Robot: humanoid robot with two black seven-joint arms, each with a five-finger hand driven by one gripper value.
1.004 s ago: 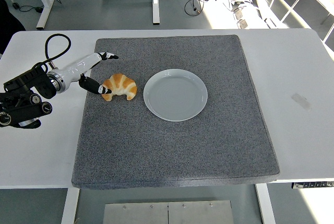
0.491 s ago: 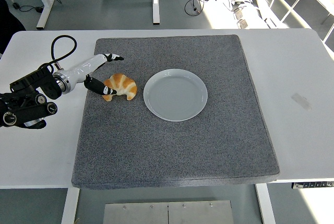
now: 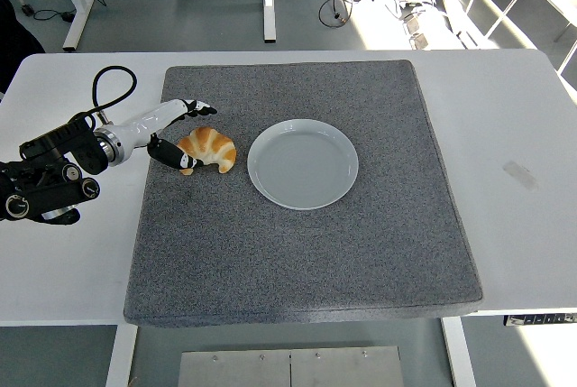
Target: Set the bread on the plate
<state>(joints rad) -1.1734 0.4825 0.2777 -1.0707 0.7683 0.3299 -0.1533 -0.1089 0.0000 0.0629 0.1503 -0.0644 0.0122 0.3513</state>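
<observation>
On the white table (image 3: 72, 261) a large square grey felt mat (image 3: 306, 252) is lying, covering most of the middle. Left of it, the robot's black left arm (image 3: 50, 175) is reaching in from the left edge. At the mat's centre a round pale blue plate (image 3: 303, 164) is sitting empty. The white left hand (image 3: 167, 130) is reaching its fingers around the golden curved croissant (image 3: 208, 148), thumb touching its left end, starting to close. The croissant is resting on the mat just left of the plate

Left arm (image 3: 45, 179) cut off at edge
</observation>
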